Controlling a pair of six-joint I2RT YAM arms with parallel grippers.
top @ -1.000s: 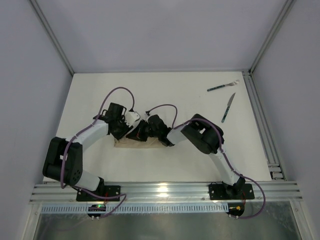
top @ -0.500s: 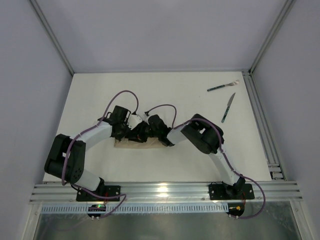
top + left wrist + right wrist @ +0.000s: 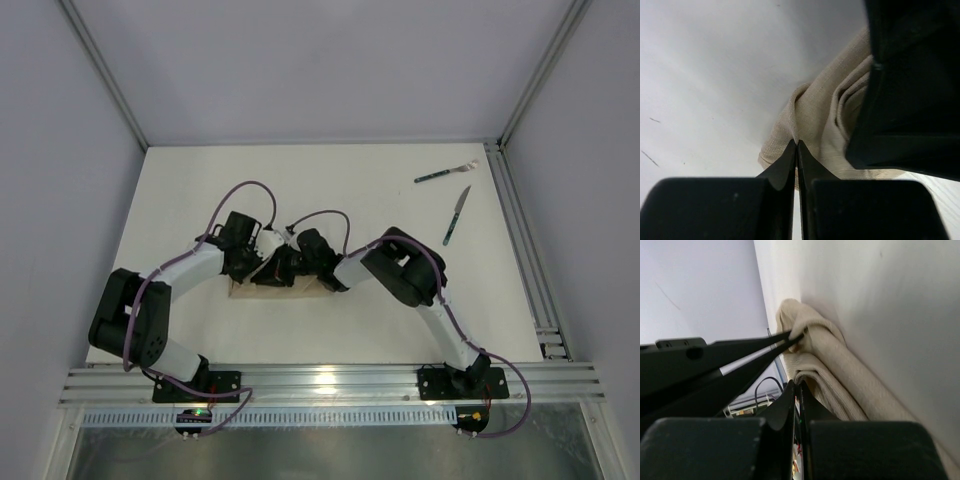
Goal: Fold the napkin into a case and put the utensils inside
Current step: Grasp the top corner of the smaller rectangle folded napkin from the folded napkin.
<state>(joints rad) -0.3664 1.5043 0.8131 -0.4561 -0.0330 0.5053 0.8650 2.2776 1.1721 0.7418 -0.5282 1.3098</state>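
From where I stand the job looks well short of halfway. The soft, plain beige-tan cloth napkin [image 3: 816, 125] lies bunched into a low, narrow, layered strip on the white tabletop [image 3: 350, 190], just off the table's middle toward seven o'clock, and both arms are bent in over it. The left gripper [image 3: 796, 145] is clenched, its black fingertips pinching a raised fold at the end of the cloth. The right gripper [image 3: 796, 386] comes in from the three o'clock side, its jaws pressed together too, tips right against the rolled layers. Whether any fabric is caught between them I cannot tell. The wrist views show several soft folds stacked on one another, but no tidy pouch and no diagonal pocket edge, so I judge the folding to be in hand, not finished. As for anything to hold things: there is no case yet, and nothing is tucked into the cloth. The two slim utensils with dark green handles lie well apart from the napkin, up toward two o'clock near the far right rail. They are the silver-tined fork [image 3: 445, 173] and, just nearer to me, the silver-bladed knife [image 3: 457, 215]. Left to do, I reckon: finish and flatten the folds into a pocket, then fetch both pieces and slide them in.
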